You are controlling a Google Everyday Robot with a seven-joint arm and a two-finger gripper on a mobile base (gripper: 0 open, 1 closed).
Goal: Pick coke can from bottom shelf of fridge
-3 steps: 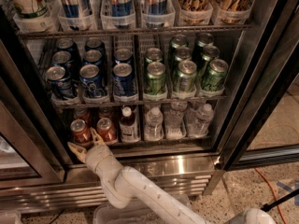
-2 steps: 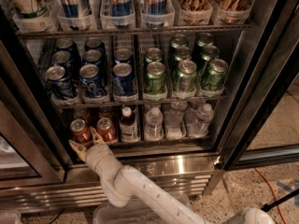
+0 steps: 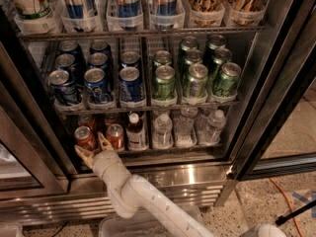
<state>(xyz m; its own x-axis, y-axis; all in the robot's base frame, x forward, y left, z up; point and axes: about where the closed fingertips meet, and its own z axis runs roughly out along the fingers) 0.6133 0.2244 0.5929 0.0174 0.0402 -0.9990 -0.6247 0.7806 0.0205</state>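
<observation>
The fridge (image 3: 276,83) stands open in front of me. On its bottom shelf (image 3: 163,149) two red coke cans stand at the front left, one (image 3: 85,138) on the left and one (image 3: 115,136) to its right, with more red cans behind. My gripper (image 3: 94,147) is at the shelf's front edge, open. Its tan fingers (image 3: 104,141) spread on either side of the left can, low at its base, without closing on it. My white arm (image 3: 148,201) rises from below.
A dark bottle (image 3: 136,131) and several clear water bottles (image 3: 163,130) fill the rest of the bottom shelf. Blue cans (image 3: 96,83) and green cans (image 3: 192,78) stand on the rack above. The glass door (image 3: 296,98) hangs open at right. An orange cable (image 3: 284,196) lies on the floor.
</observation>
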